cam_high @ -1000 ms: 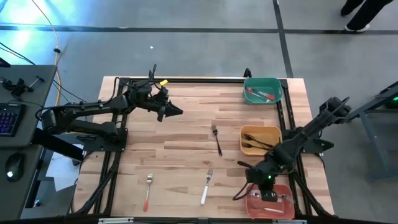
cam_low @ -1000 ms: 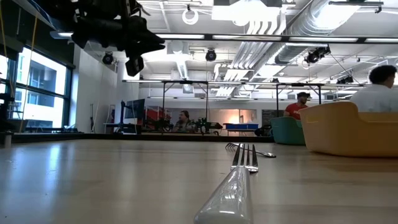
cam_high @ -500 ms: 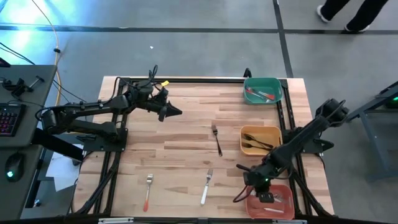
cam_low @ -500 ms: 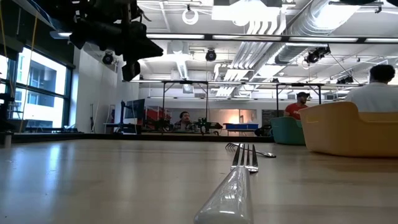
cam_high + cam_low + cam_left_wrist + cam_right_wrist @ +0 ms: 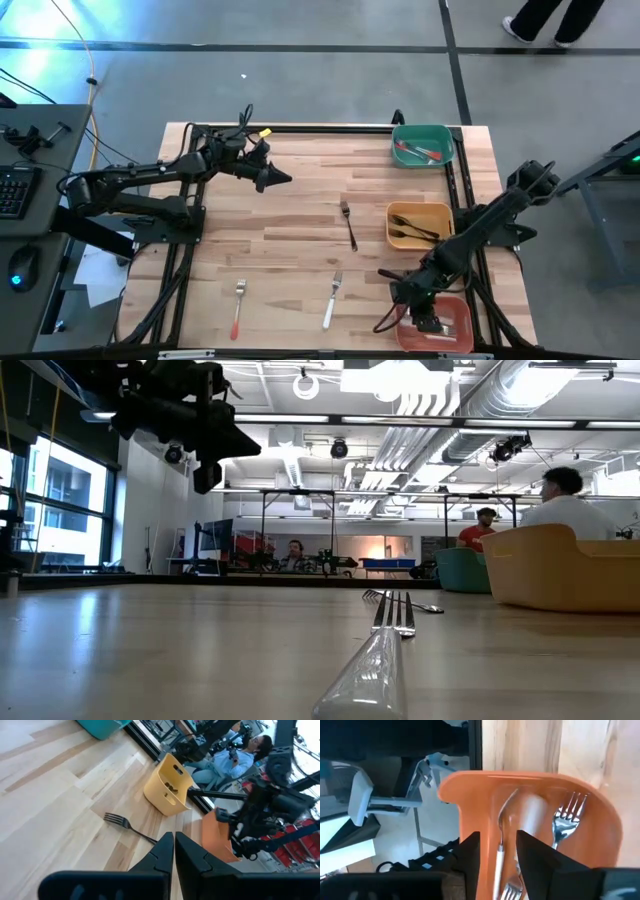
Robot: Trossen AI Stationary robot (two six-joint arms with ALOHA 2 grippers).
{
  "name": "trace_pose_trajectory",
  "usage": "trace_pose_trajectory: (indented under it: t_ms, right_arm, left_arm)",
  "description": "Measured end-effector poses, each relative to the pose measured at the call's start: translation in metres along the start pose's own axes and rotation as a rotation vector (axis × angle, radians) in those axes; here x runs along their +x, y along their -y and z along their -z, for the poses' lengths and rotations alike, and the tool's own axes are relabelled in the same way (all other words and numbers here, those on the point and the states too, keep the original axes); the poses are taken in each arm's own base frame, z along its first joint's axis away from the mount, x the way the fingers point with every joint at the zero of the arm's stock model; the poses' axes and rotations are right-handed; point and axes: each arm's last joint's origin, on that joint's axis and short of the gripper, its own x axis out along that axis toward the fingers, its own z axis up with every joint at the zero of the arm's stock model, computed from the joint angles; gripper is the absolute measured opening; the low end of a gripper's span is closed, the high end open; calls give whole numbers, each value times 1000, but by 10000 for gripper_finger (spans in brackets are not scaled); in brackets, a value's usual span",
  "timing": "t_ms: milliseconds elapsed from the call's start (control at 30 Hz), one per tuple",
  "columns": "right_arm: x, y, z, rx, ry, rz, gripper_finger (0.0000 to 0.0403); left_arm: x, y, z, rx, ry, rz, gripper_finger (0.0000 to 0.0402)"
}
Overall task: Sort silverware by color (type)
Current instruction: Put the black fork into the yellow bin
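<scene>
My right gripper (image 5: 424, 318) (image 5: 498, 851) stands open over the orange bin (image 5: 456, 326) at the table's near right corner, pointing steeply down. A white-handled utensil (image 5: 499, 865) lies in the bin in the gap between its fingers, beside a fork head (image 5: 565, 820). My left gripper (image 5: 284, 179) (image 5: 173, 851) hangs shut and empty above the table's far left. Three forks lie flat on the table: a plain metal one (image 5: 349, 226) in the middle, a white one (image 5: 331, 301) and a red-handled one (image 5: 238, 309) near the front edge.
A yellow bin (image 5: 419, 225) holding dark utensils and a teal bin (image 5: 422, 145) holding red ones stand along the right side. A black frame (image 5: 300, 128) rims the table. People sit in the room beyond the table (image 5: 565, 510).
My right gripper has sunk toward the orange bin and shifted a little toward the table's near edge.
</scene>
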Motion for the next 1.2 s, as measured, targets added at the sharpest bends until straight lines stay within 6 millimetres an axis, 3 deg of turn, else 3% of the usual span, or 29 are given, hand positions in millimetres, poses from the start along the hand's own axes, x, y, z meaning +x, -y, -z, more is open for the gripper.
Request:
trace_pose_trajectory:
  t_ms: [167, 367, 533, 733, 967, 1067, 1200]
  right_arm:
    - [-22, -19, -6, 21, -15, 72, 89]
    - [-59, -43, -19, 91, 17, 106, 11]
    - [-95, -51, -47, 181, 258, 138, 12]
    - [-127, -31, -86, 234, 614, 215, 3]
    - [-160, -5, -137, 95, 1139, 208, 0]
    - [-164, 18, -155, 94, 1233, 238, 0]
    - [-160, 61, -173, 237, 1201, 309, 0]
  left_arm:
    - [-5, -7, -3, 6, -15, 11, 9]
    - [-9, -14, 2, 15, -75, -32, 9]
    - [-12, -21, 6, 48, -112, -82, 9]
    - [-13, -26, 9, 106, -123, -96, 9]
    - [-16, -33, 21, 123, -93, -93, 9]
    - [-19, -33, 24, 119, -37, -66, 9]
    - [-22, -30, 24, 117, -13, -53, 9]
